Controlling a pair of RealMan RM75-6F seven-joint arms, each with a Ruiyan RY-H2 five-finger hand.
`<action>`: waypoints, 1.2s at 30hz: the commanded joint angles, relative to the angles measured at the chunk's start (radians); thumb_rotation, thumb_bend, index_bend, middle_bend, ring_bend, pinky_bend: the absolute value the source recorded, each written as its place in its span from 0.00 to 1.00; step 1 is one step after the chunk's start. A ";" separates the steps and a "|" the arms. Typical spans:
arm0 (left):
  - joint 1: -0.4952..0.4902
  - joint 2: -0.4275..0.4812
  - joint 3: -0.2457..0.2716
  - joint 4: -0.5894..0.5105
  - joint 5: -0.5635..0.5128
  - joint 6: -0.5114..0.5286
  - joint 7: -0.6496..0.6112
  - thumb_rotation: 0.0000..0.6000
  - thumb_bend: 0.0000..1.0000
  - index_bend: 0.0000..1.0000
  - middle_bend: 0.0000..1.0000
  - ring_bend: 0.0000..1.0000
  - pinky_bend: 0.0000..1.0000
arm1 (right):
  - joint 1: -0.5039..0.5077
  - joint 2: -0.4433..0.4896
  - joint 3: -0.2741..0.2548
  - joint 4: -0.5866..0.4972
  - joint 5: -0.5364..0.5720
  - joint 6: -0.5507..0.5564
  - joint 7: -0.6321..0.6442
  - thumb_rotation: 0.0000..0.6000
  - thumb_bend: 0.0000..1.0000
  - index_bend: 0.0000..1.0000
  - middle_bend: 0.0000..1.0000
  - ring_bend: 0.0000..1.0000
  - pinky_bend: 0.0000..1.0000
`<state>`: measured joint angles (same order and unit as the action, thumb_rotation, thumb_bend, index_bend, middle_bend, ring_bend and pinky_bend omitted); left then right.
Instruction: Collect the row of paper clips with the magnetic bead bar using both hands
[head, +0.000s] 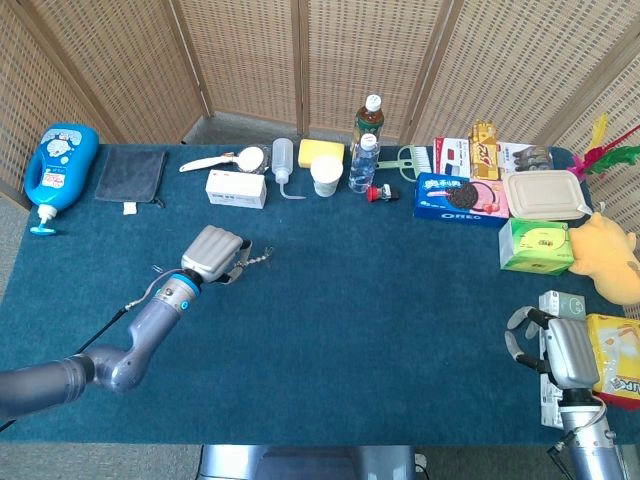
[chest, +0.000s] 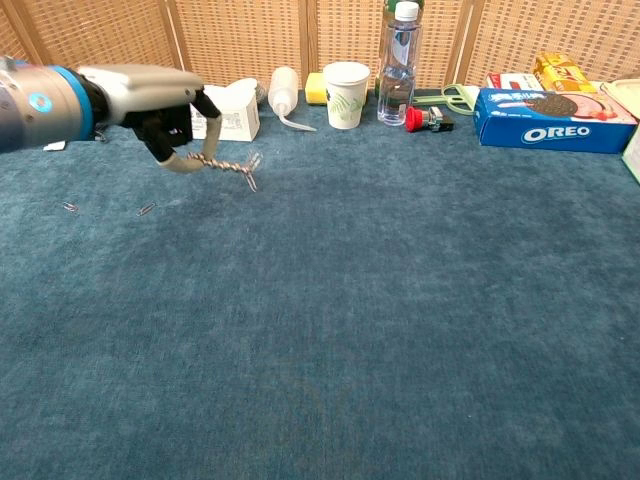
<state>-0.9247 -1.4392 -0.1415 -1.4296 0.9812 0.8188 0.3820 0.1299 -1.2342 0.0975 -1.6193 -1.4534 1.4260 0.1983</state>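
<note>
Blue carpet-like cloth is covering the tabletop (chest: 400, 330), with wicker screens standing behind it. Nearest, at the right front edge in the head view, the right hand (head: 562, 350) is idling with its fingers loosely curled around nothing, well apart from the work.

Further in, on the left, two loose paper clips (chest: 147, 209) are lying on the cloth, one near the other, and one of them is showing in the head view by the left wrist. They are sitting below and to the left of the left hand (chest: 160, 105), on the side toward its arm.

That left hand is pinching the magnetic bead bar (chest: 222, 165) by one end, clear of the cloth. The bar's long axis is running out to the right and slightly downward from the fingers, with a small bunch of clips already clinging to its free tip. So the tip is pointing away from the clips left on the cloth; I judge the bar needs to swing back leftward and lower toward them. The left hand is far nearer the clips than the right.

Beyond, along the far edge, a white box (chest: 228, 118), a squeeze bottle (chest: 283, 92), a paper cup (chest: 346, 94), a water bottle (chest: 398, 62) and an Oreo box (chest: 553, 118) are standing in a row.
</note>
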 joint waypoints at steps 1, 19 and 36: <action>0.038 0.073 0.005 -0.067 0.046 0.044 -0.032 1.00 0.71 0.60 0.93 1.00 1.00 | 0.003 -0.001 0.001 -0.002 0.001 -0.004 -0.003 1.00 0.41 0.56 0.60 0.61 0.83; 0.198 0.263 0.076 -0.190 0.145 0.149 -0.123 1.00 0.71 0.60 0.93 1.00 1.00 | 0.019 -0.011 0.001 -0.011 -0.006 -0.023 -0.013 1.00 0.41 0.56 0.60 0.61 0.83; 0.241 0.214 0.087 -0.080 0.126 0.104 -0.153 1.00 0.71 0.61 0.93 1.00 1.00 | 0.017 -0.012 -0.003 -0.026 0.002 -0.025 -0.036 1.00 0.41 0.56 0.60 0.61 0.83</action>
<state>-0.6801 -1.2168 -0.0511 -1.5173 1.1101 0.9297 0.2291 0.1469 -1.2464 0.0949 -1.6453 -1.4517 1.4013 0.1629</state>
